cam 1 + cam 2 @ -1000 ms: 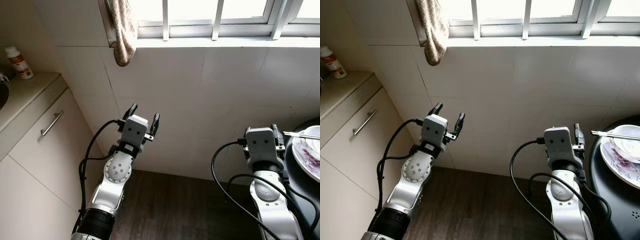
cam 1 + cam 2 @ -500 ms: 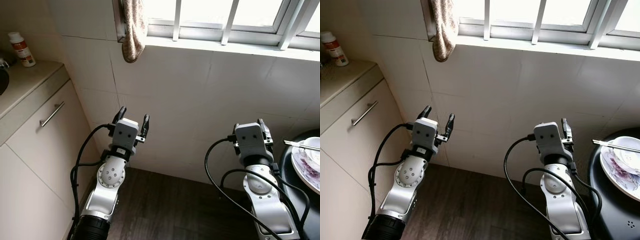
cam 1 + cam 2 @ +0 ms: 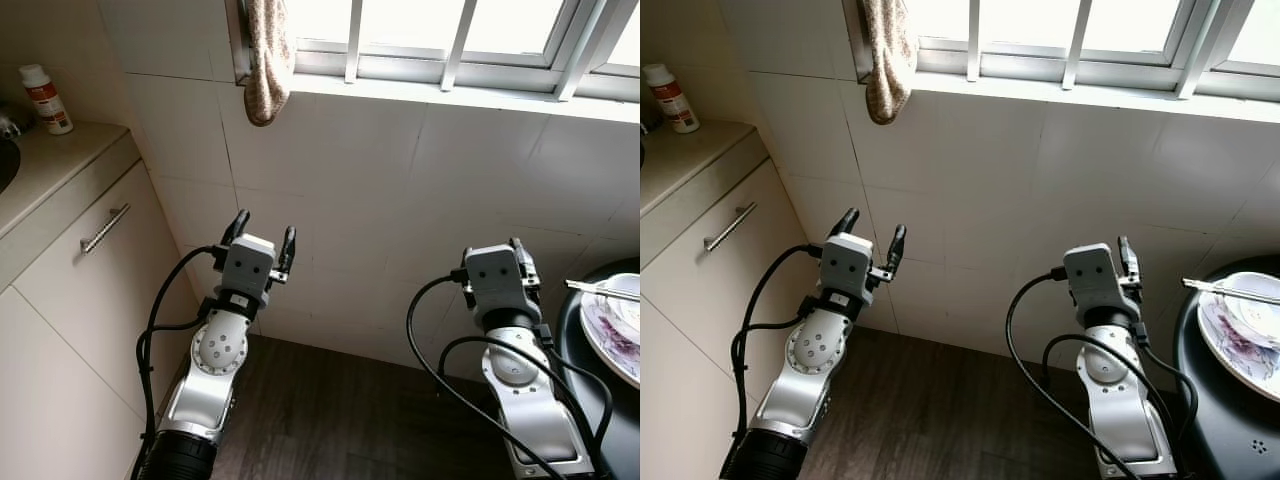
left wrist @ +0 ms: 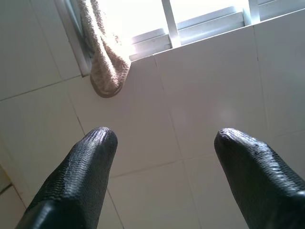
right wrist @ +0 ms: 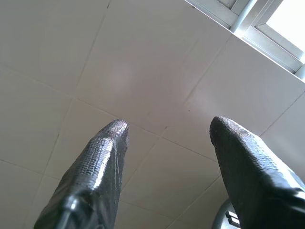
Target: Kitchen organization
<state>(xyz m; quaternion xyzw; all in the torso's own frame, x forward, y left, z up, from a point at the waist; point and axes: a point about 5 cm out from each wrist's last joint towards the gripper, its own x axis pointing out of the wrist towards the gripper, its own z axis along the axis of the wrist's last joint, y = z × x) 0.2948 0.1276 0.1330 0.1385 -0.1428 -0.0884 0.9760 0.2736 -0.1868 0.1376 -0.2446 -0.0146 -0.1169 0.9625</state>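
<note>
Both tools, left tool point(image 3: 262, 237) and right tool point(image 5: 164, 138), spread open, empty; plate point(image 3: 1240, 335) beside right tool, likely fragile: grip rim.

- Beige desk point(image 3: 60, 165) at far left, over a cabinet, carries a white bottle point(image 3: 46, 98) with a red label.
- Black round desk point(image 3: 1230, 420) at far right carries a floral plate point(image 3: 1240, 335) bearing a utensil point(image 3: 1230, 290).
- Dark wood floor point(image 3: 340, 420) below.

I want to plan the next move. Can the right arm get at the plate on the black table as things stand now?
Probably yes. The plate lies on the black table just beside the right gripper, with nothing between them. Its jaws are open but point at the tiled wall, so the wrist would first need to turn.
</note>
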